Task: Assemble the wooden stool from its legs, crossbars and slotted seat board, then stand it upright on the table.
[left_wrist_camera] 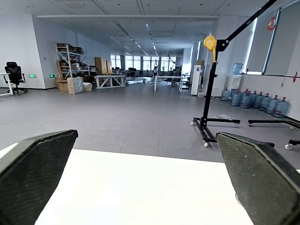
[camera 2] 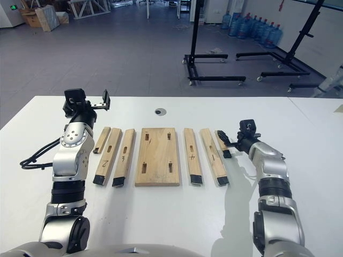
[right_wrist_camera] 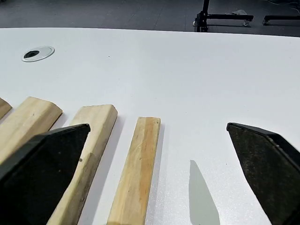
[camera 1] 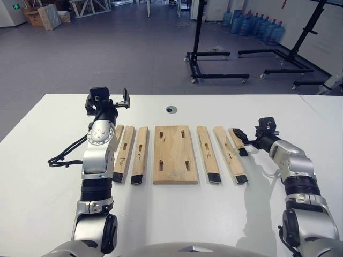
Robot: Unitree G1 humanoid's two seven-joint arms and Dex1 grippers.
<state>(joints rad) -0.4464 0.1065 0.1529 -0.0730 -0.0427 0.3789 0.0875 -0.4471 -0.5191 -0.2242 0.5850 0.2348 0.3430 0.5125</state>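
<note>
1. All parts lie flat in one row on the table point(camera 1: 214, 214). The slotted seat board point(camera 1: 175, 155) is in the middle, the left legs point(camera 1: 140, 154) and right legs point(camera 1: 207, 152) flank it, and the left crossbar point(camera 2: 102, 140) lies at the row's outer left end.
2. The right gripper point(right_wrist_camera: 159, 183) sits low over the right crossbar point(right_wrist_camera: 137, 168). Its jaws are spread wide, one finger on each side of the bar, and it grips nothing.
3. The left gripper point(camera 1: 107, 101) hangs above the table's far left side, jaws wide and empty.
4. We judge the step in hand to be picking up the right crossbar.
5. Centre the fingers across the bar's width before closing. The outer right leg point(right_wrist_camera: 101, 136) lies just beside it, so the inner finger must drop into that gap without nudging the leg.
6. We cannot tell from the head views whether the fingertips already touch the table, so descend slowly.
7. Close on the bar's long sides and lift it level.
</note>
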